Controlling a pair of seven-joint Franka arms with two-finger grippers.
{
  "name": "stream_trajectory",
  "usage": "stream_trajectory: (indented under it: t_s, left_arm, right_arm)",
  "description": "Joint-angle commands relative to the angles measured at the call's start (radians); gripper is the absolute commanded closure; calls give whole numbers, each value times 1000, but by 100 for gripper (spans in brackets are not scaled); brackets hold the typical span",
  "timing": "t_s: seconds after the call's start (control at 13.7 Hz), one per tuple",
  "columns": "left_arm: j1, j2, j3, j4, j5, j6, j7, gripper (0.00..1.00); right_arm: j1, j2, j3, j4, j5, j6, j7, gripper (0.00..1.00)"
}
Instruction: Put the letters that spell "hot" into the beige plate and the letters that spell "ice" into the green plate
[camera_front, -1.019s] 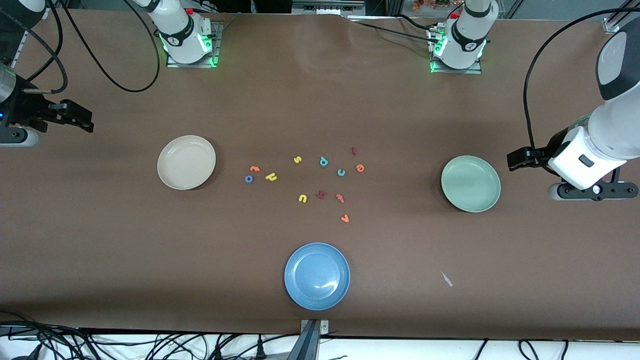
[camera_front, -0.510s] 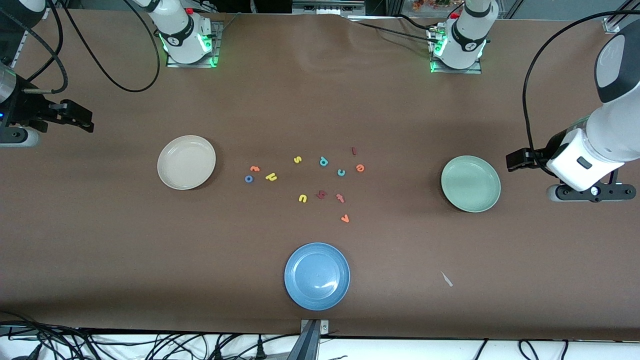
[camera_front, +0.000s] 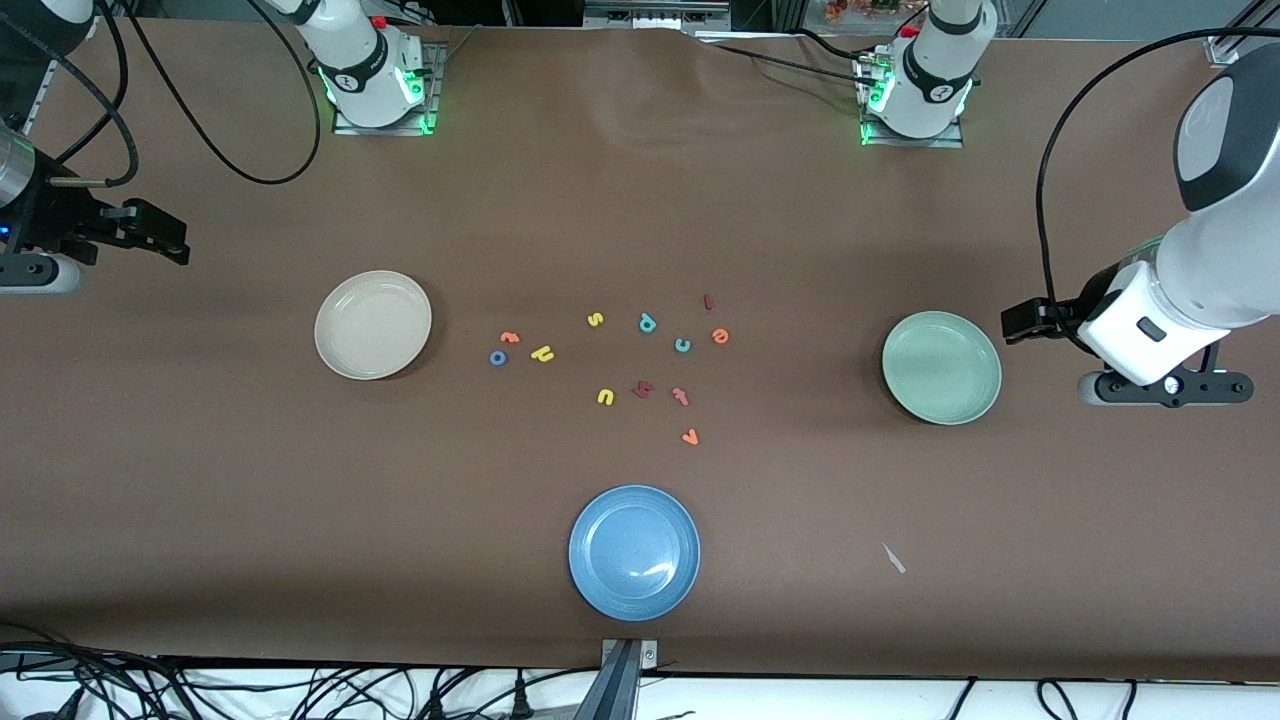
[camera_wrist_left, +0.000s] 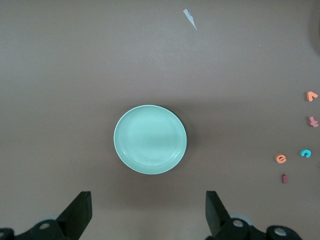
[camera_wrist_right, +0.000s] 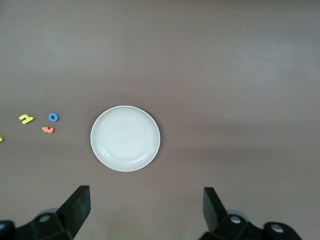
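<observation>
Front view: we see h (camera_front: 542, 353), o (camera_front: 497, 357), t (camera_front: 509, 337) beside empty beige plate (camera_front: 372, 324); i (camera_front: 708, 301), c (camera_front: 682, 345), e (camera_front: 720, 336) toward empty green plate (camera_front: 941, 366). Left wrist view: left gripper (camera_wrist_left: 146, 212) fingers released over the surface by green plate. Right wrist view: right gripper (camera_wrist_right: 145, 210) fingers released by beige plate.

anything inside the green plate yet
No. The green plate holds nothing; its whole inside shows bare in the front and left wrist views. The dark red i, teal c and orange e lie on the table.

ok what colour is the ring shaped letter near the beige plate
Blue; the ring-shaped o shows best in the right wrist view.
</observation>
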Motion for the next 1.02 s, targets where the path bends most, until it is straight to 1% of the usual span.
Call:
stream_trajectory:
  t_s: [0.0, 0.95]
  left_arm:
    - [4, -2, 4, -7, -36, 8, 23, 0]
    - [14, 4, 4, -14, -36, 3, 23, 0]
  right_arm:
    - [-2, 10, 2, 31, 17, -18, 7, 0]
    - [-5, 10, 1, 31, 17, -15, 7, 0]
